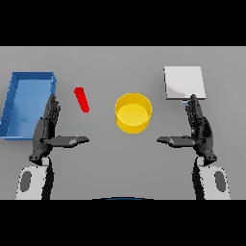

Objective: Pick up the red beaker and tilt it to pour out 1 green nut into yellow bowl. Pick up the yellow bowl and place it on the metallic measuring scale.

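Where the grey table lies bare between the two arms, the yellow bowl stands near the middle, a short round tub with an upright wall and a flat, paler yellow floor; nothing shows inside it. To its left, well apart from it, is the red beaker, a slim red cylinder that stands upright (whether a nut is in it cannot be told). Further left sits a blue tray with raised walls. The metallic measuring scale, a pale square plate, rests at the far right. The left hand hovers between tray and beaker, fingers straight and thumb stretched inward, holding nothing. The right hand mirrors it just before the scale, fingers straight, thumb pointing toward the bowl, likewise empty.
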